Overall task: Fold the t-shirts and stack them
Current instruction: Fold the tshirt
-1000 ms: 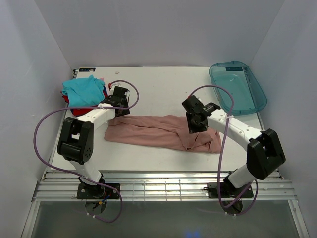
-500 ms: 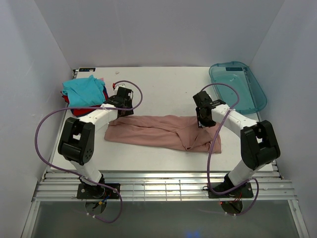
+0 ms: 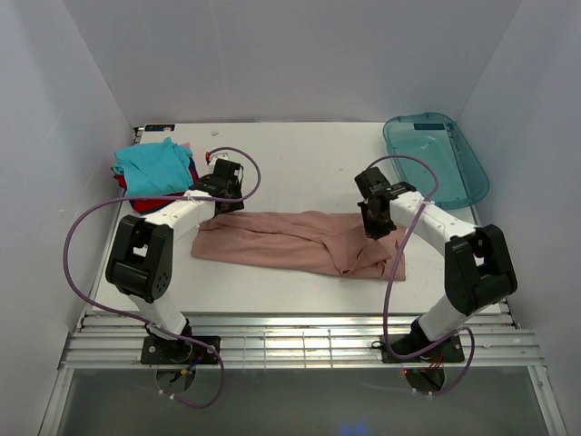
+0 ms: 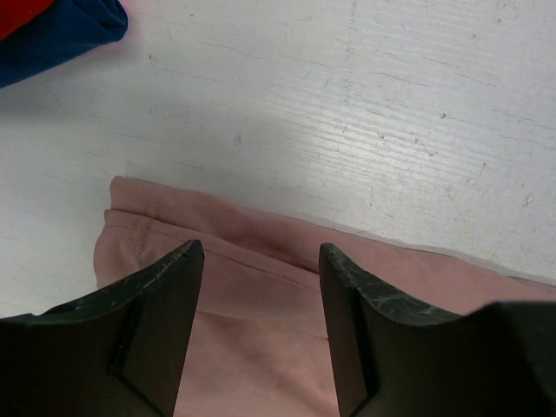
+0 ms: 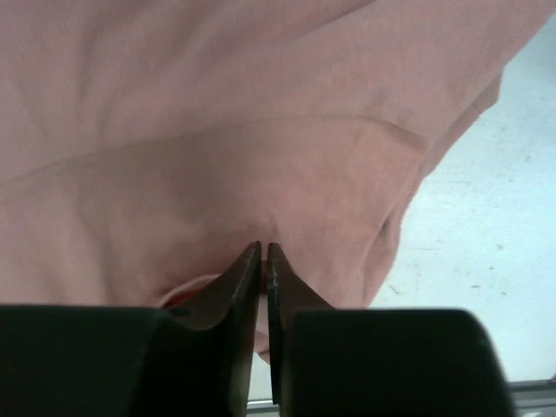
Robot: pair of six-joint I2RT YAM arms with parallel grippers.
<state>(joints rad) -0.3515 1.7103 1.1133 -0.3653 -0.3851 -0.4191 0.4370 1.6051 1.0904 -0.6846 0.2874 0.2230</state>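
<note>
pink t-shirt [image 3: 290,241] folded lengthwise, long axis left-right

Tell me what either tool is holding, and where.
The right tool is nearly shut and empty, above the pink t-shirt near its right end; left tool is open, holding nothing.

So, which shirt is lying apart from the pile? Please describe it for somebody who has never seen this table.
On the white table, look at the middle. The pink t-shirt lies there as a long, wrinkled strip. Unlike the folded teal t-shirt at the far left corner, it lies alone, flat and dusty pink.
</note>
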